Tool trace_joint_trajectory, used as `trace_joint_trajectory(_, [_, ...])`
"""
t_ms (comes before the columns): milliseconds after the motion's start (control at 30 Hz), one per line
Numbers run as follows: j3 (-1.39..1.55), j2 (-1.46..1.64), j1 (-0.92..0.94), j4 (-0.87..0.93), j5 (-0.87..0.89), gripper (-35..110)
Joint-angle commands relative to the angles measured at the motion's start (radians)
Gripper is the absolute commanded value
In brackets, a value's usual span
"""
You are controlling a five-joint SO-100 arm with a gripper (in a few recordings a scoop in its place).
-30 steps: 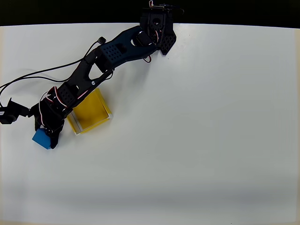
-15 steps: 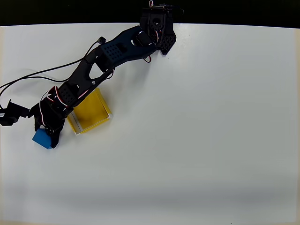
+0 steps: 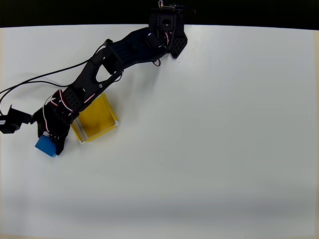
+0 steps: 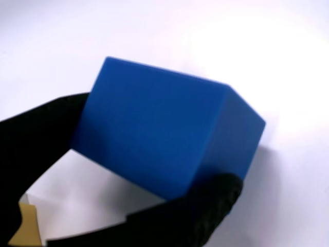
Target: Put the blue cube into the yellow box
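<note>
White tabletop (image 3: 209, 139) lies under everything, and on it the black gripper (image 3: 50, 143) is clamped on the blue cube (image 3: 45, 146), one finger (image 4: 31, 139) against its left face and the other under its lower right corner in the wrist view. Compared with a second ago the cube has barely crept toward the wrist, so it looks gripped but hardly lifted. It sits just left of the yellow box (image 3: 94, 119), outside it, and I judge the carry over the near wall is next.

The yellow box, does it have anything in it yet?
Empty. In the overhead view the yellow box shows only bare yellow floor; the blue cube sits outside it to the left, between the end effector's fingers.
</note>
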Motion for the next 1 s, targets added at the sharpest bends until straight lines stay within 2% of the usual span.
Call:
trace_joint_trajectory(0, [0.0,0.291,0.023,-0.026,-0.015,32])
trace_joint_trajectory(500, [0.112,0.592,0.0,-0.052,0.0,32])
trace_joint_trajectory(967, [0.66,1.189,-0.179,-0.028,0.046,31])
